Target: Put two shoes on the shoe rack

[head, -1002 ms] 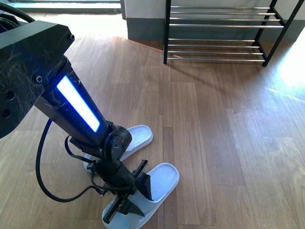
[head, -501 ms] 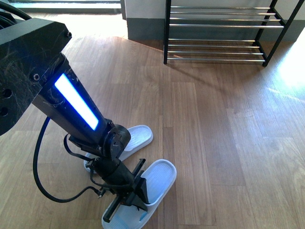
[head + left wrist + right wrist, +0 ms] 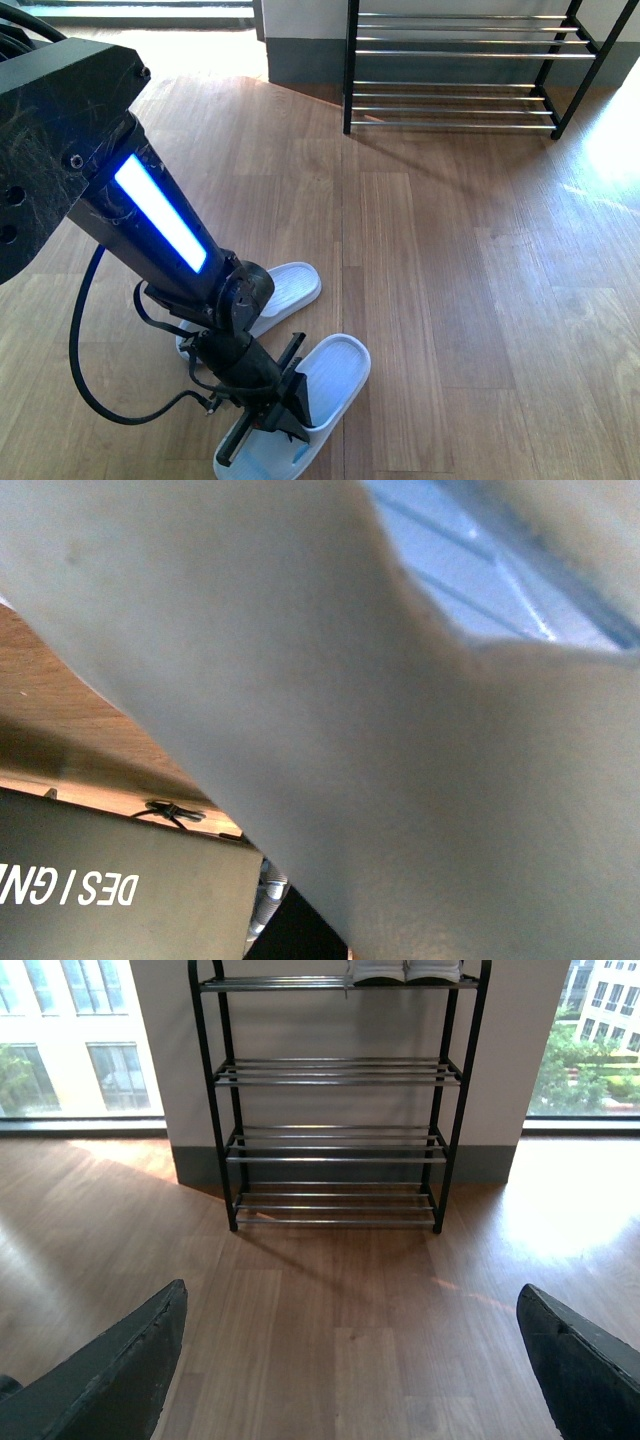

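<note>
While the left gripper (image 3: 285, 405) pinches its strap, the near sandal (image 3: 338, 362) lies flat on the wood floor (image 3: 470, 300), close to us at about 11 o'clock. It is pale blue, and its toe points toward 7 o'clock. The black jaws are closed in tight on the strap, with only the sandal between them. In the left wrist view the near sandal (image 3: 350, 730) fills almost the whole picture, so the camera is right up against it.

The far sandal (image 3: 292, 285) is the same pale blue. It lies just beside the first one, at 11 o'clock from it, and the two do not touch. Our left arm (image 3: 150, 210) covers its toe end. A blue light (image 3: 160, 215) shines on the arm, and a black cable (image 3: 85, 370) loops under it.

Far off at 1 o'clock stands the shoe rack (image 3: 460, 85), well apart from both sandals. It has black sides and shiny rods. In the right wrist view we see the shoe rack (image 3: 340, 1145) against a pale wall (image 3: 300, 1020), with a pair of shoes (image 3: 405, 970) on its top tier; only their bottoms show.

The right gripper (image 3: 350, 1305) is spread wide and has nothing in it. Windows (image 3: 60, 1040) show on both sides of the wall.
</note>
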### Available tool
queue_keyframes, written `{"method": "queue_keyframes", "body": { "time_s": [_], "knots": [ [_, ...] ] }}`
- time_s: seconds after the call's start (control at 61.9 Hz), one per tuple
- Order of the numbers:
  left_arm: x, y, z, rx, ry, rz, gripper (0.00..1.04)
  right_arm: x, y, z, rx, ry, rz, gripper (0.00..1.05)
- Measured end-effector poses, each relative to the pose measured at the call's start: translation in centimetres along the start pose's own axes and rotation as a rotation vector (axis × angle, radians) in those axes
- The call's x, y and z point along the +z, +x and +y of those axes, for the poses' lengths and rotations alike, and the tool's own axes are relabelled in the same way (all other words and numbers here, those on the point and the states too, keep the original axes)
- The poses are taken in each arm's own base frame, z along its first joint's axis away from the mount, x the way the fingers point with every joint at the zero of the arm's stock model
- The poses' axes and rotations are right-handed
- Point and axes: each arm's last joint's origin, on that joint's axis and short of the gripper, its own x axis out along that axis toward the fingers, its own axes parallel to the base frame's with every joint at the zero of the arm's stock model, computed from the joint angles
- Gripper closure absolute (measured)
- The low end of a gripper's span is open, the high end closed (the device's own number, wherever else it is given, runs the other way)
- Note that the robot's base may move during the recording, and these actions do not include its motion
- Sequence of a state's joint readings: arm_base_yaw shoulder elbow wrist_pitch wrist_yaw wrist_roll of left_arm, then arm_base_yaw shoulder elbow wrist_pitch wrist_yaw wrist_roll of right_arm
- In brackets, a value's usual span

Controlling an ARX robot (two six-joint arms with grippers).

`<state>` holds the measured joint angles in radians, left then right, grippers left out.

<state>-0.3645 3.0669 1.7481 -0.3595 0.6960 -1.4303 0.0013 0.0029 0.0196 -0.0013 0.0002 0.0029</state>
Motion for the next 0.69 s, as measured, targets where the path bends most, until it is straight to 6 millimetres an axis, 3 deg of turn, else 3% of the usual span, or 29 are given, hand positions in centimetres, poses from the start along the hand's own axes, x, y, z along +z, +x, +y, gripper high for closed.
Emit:
{"method": "queue_keyframes", "body": {
  "time_s": [0.695],
  "knots": [
    [0.0, 0.0, 0.0, 0.0, 0.0, 0.0, 1.03, 0.0, 0.0, 0.0, 0.0, 0.0, 0.0, 0.09]
  ]
}}
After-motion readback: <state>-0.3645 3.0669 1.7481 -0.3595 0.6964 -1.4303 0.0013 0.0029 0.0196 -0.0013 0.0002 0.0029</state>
